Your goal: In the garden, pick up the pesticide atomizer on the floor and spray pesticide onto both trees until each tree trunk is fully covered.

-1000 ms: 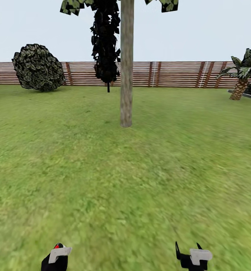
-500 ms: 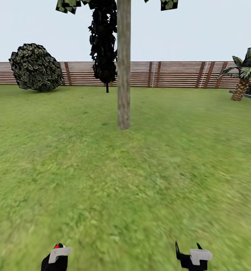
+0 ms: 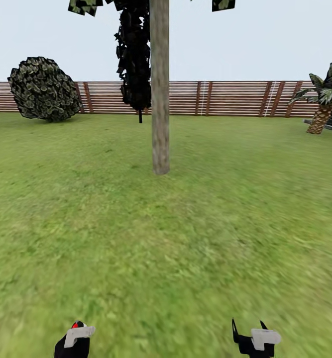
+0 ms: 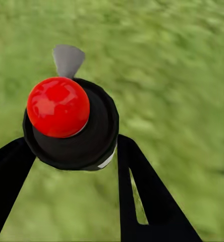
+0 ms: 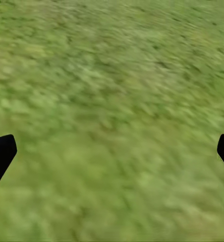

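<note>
Head view: both arms sit low at the near edge of the green grass floor, the left gripper clamped around a black pesticide atomizer with a round red cap and grey nozzle, the right gripper spread wide with nothing between its fingers. Straight ahead stands a smooth beige-grey tree trunk, well apart from the robot, before a brown horizontal-slat wooden fence.
</note>
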You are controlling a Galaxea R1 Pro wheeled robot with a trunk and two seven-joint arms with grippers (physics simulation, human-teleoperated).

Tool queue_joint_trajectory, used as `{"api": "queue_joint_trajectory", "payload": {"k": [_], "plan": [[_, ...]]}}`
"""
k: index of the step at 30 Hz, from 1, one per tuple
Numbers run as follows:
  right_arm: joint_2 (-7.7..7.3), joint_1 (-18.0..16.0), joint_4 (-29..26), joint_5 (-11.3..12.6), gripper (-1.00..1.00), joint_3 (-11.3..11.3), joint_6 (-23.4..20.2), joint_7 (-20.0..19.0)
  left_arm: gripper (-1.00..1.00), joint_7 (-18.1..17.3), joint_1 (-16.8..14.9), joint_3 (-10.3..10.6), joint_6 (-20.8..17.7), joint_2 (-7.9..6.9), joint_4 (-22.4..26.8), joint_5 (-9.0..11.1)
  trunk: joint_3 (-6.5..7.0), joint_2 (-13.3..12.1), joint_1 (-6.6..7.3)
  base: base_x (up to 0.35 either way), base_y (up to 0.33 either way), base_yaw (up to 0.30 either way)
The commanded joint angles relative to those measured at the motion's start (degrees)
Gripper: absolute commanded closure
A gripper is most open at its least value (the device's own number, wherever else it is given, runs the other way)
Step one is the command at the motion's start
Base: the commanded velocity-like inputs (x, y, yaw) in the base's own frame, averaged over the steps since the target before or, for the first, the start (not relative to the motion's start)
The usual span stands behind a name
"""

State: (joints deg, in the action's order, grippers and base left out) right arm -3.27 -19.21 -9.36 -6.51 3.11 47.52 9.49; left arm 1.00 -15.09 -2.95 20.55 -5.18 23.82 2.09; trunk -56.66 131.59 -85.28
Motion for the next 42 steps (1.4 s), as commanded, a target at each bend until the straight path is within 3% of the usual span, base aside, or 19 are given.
{"api": "queue_joint_trajectory", "payload": {"k": [1, 42], "plan": [[0.02, -0.03, 0.04, -0.61, -1.0, 0.32, 0.12, 0.26, 1.0, 0.06, -0.03, 0.05, 0.19, -0.01, -0.05, 0.2, -0.05, 0.02, -0.02, 0.335, -0.023, 0.0], [0.02, -0.03, 0.04, -0.61, -1.0, 0.32, 0.12, 0.26, 1.0, 0.09, -0.03, 0.05, 0.18, -0.01, -0.09, 0.19, -0.05, 0.02, -0.02, 0.338, -0.001, 0.0]]}}
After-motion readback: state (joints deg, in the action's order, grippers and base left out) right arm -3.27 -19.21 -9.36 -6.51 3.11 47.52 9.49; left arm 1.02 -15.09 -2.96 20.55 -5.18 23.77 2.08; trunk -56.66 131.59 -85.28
